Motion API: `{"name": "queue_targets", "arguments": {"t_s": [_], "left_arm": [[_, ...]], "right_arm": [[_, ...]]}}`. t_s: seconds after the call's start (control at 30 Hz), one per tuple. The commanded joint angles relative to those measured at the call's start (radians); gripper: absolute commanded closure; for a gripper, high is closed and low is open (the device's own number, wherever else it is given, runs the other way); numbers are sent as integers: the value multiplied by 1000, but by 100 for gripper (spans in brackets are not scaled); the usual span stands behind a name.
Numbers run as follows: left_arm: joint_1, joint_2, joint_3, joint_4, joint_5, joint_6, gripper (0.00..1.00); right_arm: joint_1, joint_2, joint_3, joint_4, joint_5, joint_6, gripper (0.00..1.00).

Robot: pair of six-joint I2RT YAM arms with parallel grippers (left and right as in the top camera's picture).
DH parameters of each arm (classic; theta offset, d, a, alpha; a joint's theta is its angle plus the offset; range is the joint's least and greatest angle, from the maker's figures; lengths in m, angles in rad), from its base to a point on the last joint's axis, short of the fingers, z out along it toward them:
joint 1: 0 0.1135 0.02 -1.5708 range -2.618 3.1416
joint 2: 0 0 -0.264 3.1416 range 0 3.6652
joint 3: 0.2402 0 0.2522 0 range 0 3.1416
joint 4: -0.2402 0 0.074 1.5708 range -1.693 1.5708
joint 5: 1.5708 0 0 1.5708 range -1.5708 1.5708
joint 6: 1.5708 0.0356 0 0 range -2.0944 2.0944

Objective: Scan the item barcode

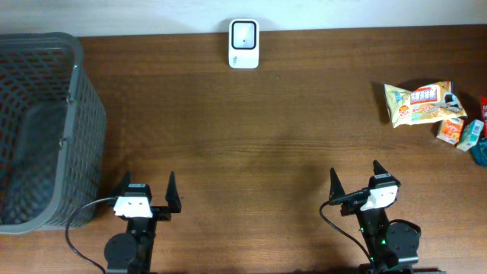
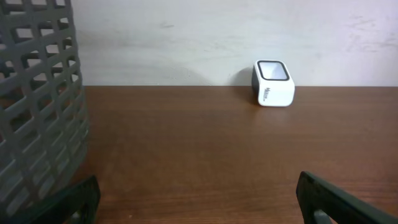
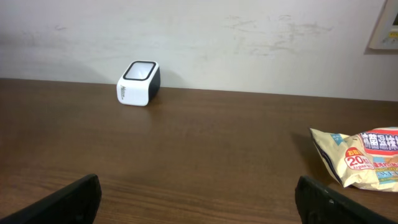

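Observation:
A white barcode scanner [image 1: 243, 43] with a dark window stands at the table's far edge; it also shows in the left wrist view as the scanner [image 2: 273, 83] and in the right wrist view as the scanner [image 3: 138, 83]. Items lie at the far right: a yellow snack bag [image 1: 421, 103], also seen as the bag [image 3: 360, 156], and small cartons [image 1: 460, 132]. My left gripper [image 1: 147, 186] sits at the near left, open, holding nothing. My right gripper [image 1: 355, 176] sits at the near right, open and holding nothing, well short of the items.
A grey mesh basket [image 1: 76, 99] stands at the left edge, close beside the left gripper; its wall [image 2: 37, 106] fills the left of the left wrist view. A teal object [image 1: 480, 152] is cut off at the right edge. Brown wooden table [image 1: 251, 137] between.

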Motion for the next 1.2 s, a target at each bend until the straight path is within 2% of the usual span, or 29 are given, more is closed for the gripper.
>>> {"name": "queue_targets", "arguments": {"t_s": [0.0,0.23,0.5,0.7,1.17], "left_arm": [[8,-6,-5,-7,0,34,1],[9,-6,-5,-8,0,105,1],[10,-6,-5,0,-92,77,1],[41,-6,-5,0,-69,113,1],[60,-6,-5,3,-70,113,1]], "right_arm": [[-8,-6,-8,-2,9,1,2],[-8,-6,-8,-2,10,1,2],[-8,-6,-8,-2,9,1,2],[-8,-6,-8,-2,9,1,2],[-8,-6,-8,-2,9,1,2]]}}
